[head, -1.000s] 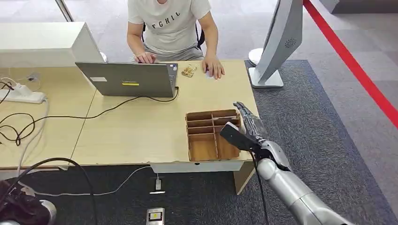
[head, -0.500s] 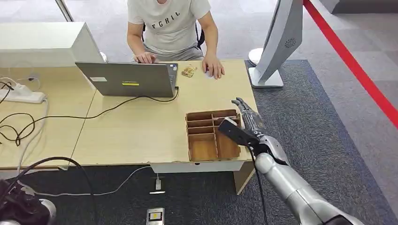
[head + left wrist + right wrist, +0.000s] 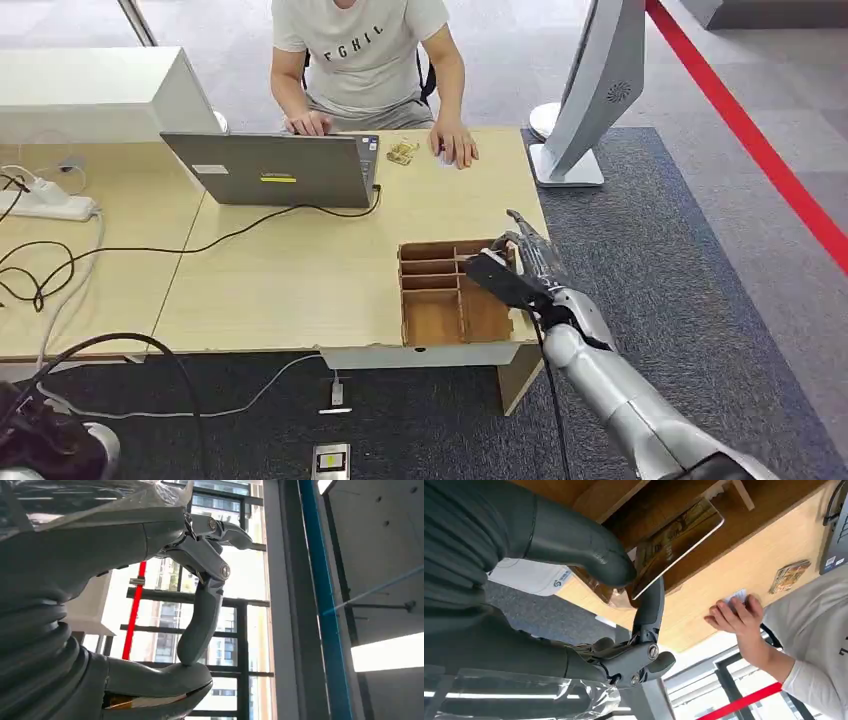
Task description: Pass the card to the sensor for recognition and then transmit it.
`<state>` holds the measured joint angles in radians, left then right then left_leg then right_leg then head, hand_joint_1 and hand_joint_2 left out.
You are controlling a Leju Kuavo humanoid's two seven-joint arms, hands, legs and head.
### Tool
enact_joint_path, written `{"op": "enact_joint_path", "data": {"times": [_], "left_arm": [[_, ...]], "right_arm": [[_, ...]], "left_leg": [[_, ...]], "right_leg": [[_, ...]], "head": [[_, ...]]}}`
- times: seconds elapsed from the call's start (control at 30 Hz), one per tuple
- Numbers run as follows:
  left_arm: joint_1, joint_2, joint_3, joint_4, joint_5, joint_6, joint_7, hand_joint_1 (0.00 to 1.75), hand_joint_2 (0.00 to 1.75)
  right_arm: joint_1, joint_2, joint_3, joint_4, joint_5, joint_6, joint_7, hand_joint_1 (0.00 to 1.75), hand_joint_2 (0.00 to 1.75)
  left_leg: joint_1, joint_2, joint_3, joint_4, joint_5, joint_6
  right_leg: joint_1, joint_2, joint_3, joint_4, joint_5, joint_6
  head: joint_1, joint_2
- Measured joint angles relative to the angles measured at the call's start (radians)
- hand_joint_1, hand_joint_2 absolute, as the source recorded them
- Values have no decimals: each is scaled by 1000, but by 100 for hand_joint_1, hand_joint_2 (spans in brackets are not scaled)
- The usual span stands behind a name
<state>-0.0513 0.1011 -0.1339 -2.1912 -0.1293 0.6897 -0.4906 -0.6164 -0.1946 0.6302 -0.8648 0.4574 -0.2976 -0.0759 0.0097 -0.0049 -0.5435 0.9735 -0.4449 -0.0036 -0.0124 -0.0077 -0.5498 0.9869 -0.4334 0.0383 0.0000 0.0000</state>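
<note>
The wooden desk [image 3: 300,270] stood on dark carpet, a red belt stretched above the floor. The seated person's shirt [image 3: 360,50] read "FGHIL". The divided wooden tray [image 3: 435,300] sat at the desk's corner. Over it, the right hand [image 3: 525,265] pinched the card [image 3: 676,537] between thumb and finger. The left hand [image 3: 200,580] held nothing, finger and thumb tips together.

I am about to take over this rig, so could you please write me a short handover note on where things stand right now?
Right robot hand: pinches a card between thumb and a finger, over the wooden divided tray at the desk's near right corner.
Left robot hand: raised, holds nothing, finger and thumb tips together.
Done: card is in the hand.
Left: present it to the sensor, which I cannot identify, then hand it on. A person sits across the desk.
</note>
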Motion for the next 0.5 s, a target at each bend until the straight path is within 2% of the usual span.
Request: {"op": "enact_joint_path", "data": {"times": [0.07,0.1,0.5], "left_arm": [[-4,0,0,2,2,0,0,0,175],[-4,0,0,2,5,0,0,0,175],[-16,0,-2,19,21,0,-19,0,175]], "right_arm": [[0,0,0,3,-1,-4,0,157,175],[0,0,0,4,-1,-5,0,162,175],[0,-1,0,14,-5,-15,-5,162,175]], "left_leg": [[0,0,0,0,0,0],[0,0,0,0,0,0],[0,0,0,0,0,0]], "right_leg": [[0,0,0,0,0,0],[0,0,0,0,0,0],[0,0,0,0,0,0]], "head": [[0,0],[0,0],[0,0]]}}
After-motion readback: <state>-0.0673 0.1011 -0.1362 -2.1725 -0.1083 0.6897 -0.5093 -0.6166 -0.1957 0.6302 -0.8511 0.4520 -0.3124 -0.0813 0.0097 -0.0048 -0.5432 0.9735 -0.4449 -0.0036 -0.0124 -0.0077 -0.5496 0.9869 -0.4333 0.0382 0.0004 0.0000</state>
